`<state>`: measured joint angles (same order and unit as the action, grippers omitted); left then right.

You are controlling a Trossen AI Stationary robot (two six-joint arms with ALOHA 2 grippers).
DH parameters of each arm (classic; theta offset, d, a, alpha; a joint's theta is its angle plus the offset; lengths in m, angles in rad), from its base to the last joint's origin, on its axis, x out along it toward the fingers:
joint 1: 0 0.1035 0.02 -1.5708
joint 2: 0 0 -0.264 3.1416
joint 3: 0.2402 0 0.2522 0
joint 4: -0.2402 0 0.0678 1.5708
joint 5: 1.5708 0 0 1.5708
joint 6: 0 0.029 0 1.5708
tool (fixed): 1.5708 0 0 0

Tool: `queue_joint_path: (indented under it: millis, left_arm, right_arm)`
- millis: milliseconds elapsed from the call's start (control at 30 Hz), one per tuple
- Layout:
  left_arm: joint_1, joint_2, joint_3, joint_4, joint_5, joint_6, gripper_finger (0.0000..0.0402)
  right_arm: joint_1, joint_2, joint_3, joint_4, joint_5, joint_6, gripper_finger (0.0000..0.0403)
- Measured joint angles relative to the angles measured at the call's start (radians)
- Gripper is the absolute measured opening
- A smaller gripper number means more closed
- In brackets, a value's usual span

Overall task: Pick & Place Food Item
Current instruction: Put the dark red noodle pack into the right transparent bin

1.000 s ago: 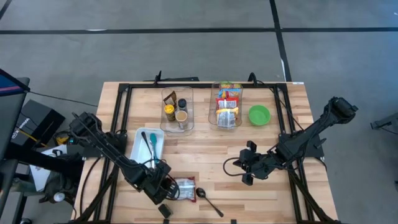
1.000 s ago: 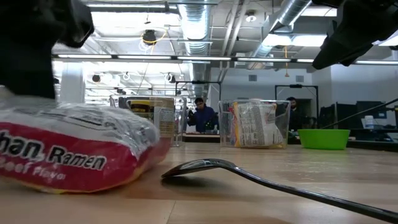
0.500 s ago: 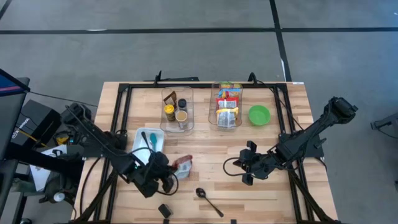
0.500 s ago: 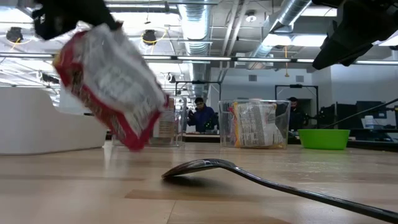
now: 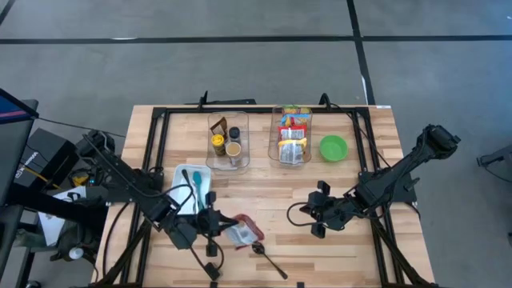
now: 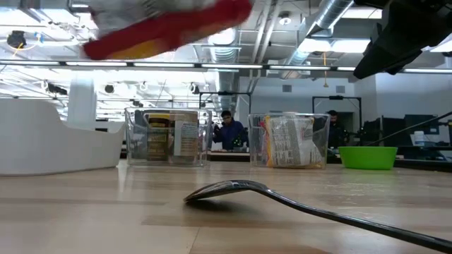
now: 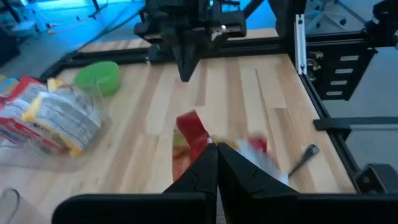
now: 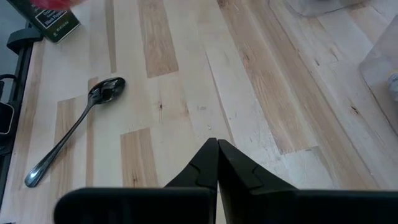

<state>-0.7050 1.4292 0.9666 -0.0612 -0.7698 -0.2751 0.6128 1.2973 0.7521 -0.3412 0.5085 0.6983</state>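
A red and silver ramen packet is held in the air by my left gripper, which is shut on it near the table's front edge, left of centre. In the low view the packet shows high above the tabletop, and in the left wrist view it is blurred. My right gripper is shut and empty above the table, right of centre. A metal spoon lies flat on the table just below the packet. My left gripper pinches the ramen packet's near edge between its two fingers. The fingers come from the table's left, slanting a little down. The packet sticks out beyond the fingertips toward the right, lifted clear of the table and roughly level.
A white tray with a teal utensil lies left of centre. Two clear bins stand at the back, one with jars and one with food packets. A green bowl sits beside them. A small dark box lies at the front edge.
My left gripper has lifted the ramen packet off the table near the front edge and carried it upward. The packet first hung tilted below the fingers and has swung up to about level. The spoon has stayed where it was.
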Motion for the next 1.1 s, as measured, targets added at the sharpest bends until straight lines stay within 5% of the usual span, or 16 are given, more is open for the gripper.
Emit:
queue_joint_path:
  millis: [367, 533, 700, 867, 1100]
  left_arm:
    - [0.071, 0.0, 0.0, 0.025, -0.001, -0.015, 0.0]
    - [0.078, 0.0, 0.0, -0.006, 0.009, -0.27, 0.0]
    - [0.073, 0.0, 0.0, -0.072, 0.141, -0.525, 0.0]
    - [0.018, 0.015, 0.0, -0.1, 0.175, -0.494, 0.0]
    - [-0.055, 0.068, 0.002, -0.087, 0.077, -0.487, 0.0]
  right_arm:
    - [0.0, 0.0, 0.0, 0.007, 0.102, 0.0, 0.0]
    - [0.0, 0.0, 0.0, 0.006, 0.101, 0.0, 0.0]
    - [0.0, 0.0, 0.0, 0.006, 0.101, 0.0, 0.0]
    - [0.0, 0.0, 0.0, 0.005, 0.101, 0.0, 0.0]
    - [0.0, 0.0, 0.0, 0.001, 0.102, 0.0, 0.0]
